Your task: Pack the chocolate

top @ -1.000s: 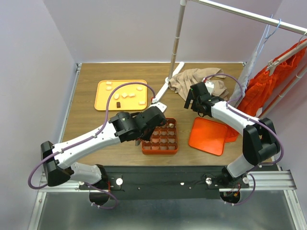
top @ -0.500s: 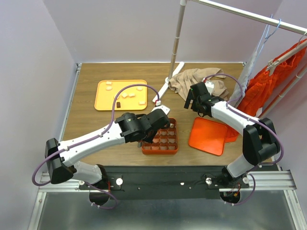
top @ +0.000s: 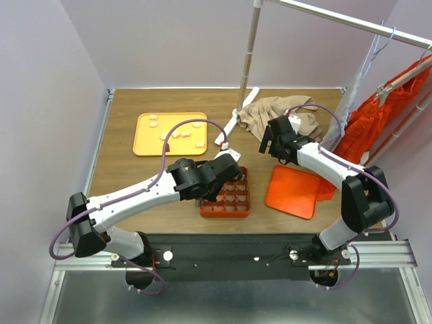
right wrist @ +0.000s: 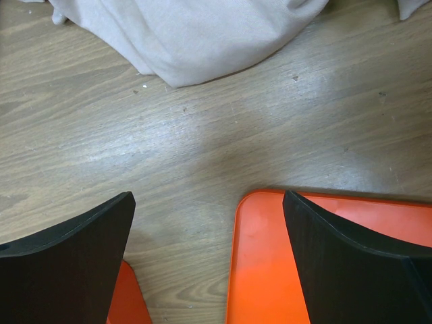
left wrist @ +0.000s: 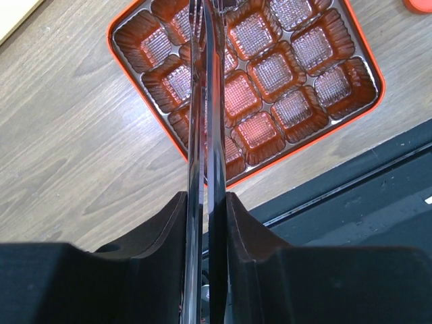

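Several small cream-white chocolate lumps lie on the pale orange flat tray, well beyond your left claw and to its left. That claw hangs pinched shut over the orange gridded plastic box, likely lining up a cell; its tips run out of view, so any piece there is hidden. Cells beneath look empty. Your right claw gapes wide above the wooden worktop, crumpled beige cloth ahead, flat orange lid just beneath, clear of the box.
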Controlling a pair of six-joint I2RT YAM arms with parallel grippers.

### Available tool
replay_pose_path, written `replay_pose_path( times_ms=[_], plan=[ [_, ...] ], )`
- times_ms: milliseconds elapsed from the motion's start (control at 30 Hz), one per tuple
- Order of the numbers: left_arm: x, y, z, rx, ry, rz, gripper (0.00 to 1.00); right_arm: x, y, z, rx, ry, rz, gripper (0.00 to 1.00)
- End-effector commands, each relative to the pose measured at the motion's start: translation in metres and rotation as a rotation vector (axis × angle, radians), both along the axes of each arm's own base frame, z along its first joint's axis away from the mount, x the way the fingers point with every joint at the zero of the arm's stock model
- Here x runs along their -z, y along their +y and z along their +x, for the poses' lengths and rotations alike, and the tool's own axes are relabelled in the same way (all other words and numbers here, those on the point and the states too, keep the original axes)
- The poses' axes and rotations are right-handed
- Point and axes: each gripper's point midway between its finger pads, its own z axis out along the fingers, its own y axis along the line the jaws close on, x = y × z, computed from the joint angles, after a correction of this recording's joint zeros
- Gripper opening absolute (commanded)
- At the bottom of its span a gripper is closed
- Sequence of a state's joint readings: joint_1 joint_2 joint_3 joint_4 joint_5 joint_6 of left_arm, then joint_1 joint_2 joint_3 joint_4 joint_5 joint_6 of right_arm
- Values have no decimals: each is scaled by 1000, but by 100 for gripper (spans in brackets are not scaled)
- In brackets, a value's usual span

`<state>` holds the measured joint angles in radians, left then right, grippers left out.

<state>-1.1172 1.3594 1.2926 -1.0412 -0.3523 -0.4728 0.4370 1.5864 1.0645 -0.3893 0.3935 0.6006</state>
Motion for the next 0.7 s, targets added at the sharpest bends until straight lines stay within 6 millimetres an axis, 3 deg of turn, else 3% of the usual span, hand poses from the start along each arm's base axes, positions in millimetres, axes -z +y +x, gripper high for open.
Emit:
replay_pose_path(
  times_ms=[0,100,500,667],
  plan=[
    [-9,-2,5,-7,-31,-4,35,4,2,4,-11,8,-1,100],
    [-10,-2,5,-9,-35,-6,40,5,2,4,-12,11,-3,100],
    [-15,0,7,-27,-48,-1,40,6,2,5,-12,9,-2,100],
    [-42,17,22,-169,-133,-51,40,7,2,4,-12,12,-4,100]
  ],
)
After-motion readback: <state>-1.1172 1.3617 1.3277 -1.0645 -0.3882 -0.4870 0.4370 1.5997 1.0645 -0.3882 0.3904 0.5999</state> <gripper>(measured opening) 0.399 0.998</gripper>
